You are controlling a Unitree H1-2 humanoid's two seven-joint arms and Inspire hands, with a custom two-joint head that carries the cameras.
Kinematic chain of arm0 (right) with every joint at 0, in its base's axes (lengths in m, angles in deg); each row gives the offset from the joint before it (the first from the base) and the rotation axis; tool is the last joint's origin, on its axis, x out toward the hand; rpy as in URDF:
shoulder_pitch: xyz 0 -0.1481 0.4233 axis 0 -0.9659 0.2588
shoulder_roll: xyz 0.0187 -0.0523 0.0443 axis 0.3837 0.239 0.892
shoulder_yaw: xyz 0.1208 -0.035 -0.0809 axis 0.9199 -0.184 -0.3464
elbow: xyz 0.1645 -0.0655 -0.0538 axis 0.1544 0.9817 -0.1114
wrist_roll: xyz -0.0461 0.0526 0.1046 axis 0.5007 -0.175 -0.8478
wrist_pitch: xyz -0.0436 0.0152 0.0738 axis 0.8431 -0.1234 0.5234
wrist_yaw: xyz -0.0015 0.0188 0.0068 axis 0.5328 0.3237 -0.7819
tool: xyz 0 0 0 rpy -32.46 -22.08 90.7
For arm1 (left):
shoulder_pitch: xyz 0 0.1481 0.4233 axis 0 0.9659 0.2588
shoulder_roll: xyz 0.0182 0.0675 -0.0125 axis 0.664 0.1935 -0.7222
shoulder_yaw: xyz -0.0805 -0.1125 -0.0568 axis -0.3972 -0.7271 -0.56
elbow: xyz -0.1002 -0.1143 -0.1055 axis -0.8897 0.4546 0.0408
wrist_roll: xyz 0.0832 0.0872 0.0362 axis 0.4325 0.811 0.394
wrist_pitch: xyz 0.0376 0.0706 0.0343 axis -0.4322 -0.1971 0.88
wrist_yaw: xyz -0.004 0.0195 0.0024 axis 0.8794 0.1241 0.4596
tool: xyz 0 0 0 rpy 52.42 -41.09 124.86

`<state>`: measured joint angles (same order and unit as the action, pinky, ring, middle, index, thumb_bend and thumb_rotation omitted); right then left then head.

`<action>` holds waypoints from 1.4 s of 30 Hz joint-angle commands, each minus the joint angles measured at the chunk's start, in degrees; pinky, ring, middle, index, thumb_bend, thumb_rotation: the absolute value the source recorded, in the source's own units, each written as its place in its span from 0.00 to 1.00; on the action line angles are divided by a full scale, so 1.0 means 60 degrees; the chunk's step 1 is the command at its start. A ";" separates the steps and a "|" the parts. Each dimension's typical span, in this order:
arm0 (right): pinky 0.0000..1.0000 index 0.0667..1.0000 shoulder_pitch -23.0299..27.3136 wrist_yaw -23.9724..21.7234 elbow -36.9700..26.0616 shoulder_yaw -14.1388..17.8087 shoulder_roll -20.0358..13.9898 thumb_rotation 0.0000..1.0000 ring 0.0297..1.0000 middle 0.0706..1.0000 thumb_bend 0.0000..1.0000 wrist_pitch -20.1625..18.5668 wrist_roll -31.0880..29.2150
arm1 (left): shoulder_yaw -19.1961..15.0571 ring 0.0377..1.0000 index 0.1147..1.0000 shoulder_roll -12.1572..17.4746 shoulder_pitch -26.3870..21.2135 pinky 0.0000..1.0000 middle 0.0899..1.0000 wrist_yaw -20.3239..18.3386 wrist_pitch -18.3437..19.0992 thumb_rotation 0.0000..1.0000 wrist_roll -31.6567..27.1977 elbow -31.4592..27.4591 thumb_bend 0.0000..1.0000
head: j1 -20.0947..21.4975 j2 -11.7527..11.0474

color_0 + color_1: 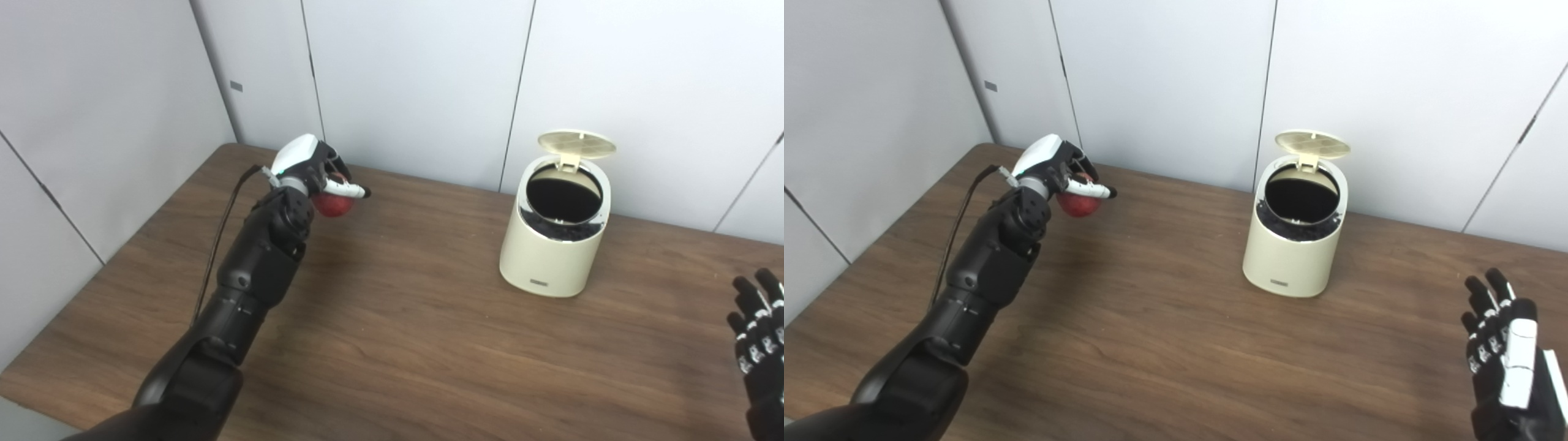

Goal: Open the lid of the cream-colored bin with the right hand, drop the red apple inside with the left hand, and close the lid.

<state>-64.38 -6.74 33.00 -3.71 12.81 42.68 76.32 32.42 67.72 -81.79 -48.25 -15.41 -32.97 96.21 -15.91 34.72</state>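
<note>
The cream-colored bin (554, 245) stands on the table's right half with its round lid (576, 143) tipped up at the back, showing a dark inside. My left hand (309, 168) is raised over the table's far left, well to the left of the bin, and is shut on the red apple (334, 203). My right hand (1500, 349) is raised at the near right, to the right of the bin, fingers spread and holding nothing.
The brown wooden table (398, 331) carries only the bin. Grey wall panels (416, 73) close in behind the table and along its left side. A black cable (215, 245) hangs beside my left forearm.
</note>
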 commanded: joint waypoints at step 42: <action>0.98 0.92 0.0388 -0.0137 0.2499 -0.0338 0.0230 1.00 0.97 0.92 0.56 0.3076 0.0757 | 0.0876 0.42 0.43 -0.2935 0.0660 0.34 0.45 0.2634 -0.2118 0.00 -0.0880 -0.3959 0.48 | 0.2883 -0.1139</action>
<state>-63.60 -7.66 48.70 -5.53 13.90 58.35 80.65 37.59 50.61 -75.65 -34.62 -25.98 -38.77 72.93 1.31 27.86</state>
